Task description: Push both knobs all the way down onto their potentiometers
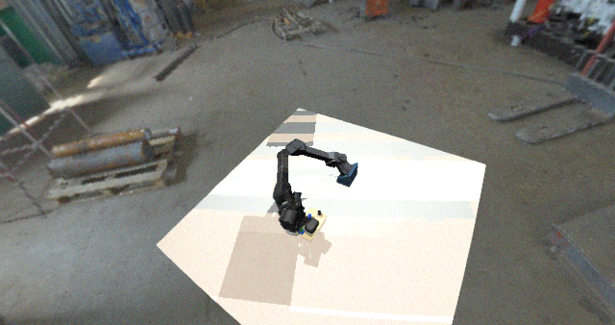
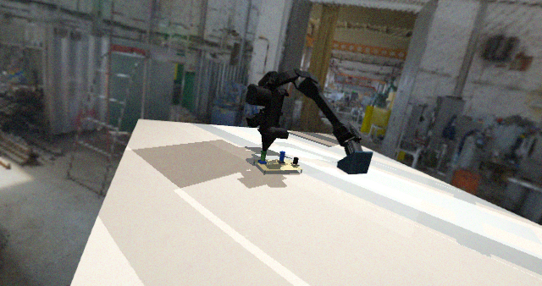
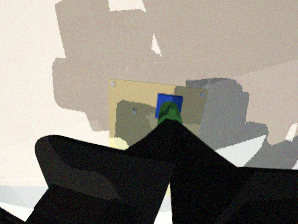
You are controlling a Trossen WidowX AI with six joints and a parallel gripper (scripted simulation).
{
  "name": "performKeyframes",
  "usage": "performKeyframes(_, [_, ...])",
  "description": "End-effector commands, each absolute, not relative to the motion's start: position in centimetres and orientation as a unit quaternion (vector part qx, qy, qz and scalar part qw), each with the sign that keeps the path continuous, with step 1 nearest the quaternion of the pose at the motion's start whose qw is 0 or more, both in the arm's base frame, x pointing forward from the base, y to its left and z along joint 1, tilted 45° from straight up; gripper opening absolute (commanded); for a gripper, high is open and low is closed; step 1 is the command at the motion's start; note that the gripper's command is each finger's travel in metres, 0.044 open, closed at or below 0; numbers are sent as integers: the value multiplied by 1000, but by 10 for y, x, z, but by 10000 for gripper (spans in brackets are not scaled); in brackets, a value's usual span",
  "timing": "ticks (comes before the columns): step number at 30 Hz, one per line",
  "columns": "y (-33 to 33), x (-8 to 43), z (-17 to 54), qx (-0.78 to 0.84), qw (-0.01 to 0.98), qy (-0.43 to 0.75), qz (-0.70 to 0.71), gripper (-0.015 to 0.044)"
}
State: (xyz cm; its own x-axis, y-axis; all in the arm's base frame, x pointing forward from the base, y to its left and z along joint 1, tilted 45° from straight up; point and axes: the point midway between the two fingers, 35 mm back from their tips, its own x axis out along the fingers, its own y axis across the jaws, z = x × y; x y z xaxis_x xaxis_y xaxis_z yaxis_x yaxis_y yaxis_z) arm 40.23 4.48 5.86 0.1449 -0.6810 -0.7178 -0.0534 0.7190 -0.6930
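Observation:
The tan circuit board [image 2: 275, 167] [image 1: 319, 217] [image 3: 128, 94] stands on the table. A green knob [image 2: 263, 155] [image 3: 170, 112] sits on the blue potentiometer [image 3: 162, 100] at the board's left end. A blue knob [image 2: 282, 156] stands near the middle and a black knob [image 2: 295, 161] at the right end. My gripper [image 2: 266, 147] [image 3: 169, 125] [image 1: 299, 229] is shut, with nothing between its fingers. Its closed tips point straight down and rest on top of the green knob. The gripper body hides most of the board in the top view.
The arm's blue base block [image 2: 355, 162] [image 1: 347, 175] sits on the table to the right of the board. The table edges drop off to a workshop floor on all sides.

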Motion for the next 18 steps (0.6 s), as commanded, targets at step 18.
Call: performKeyframes(18, [33, 406, 50, -293, 686, 621, -239, 0])
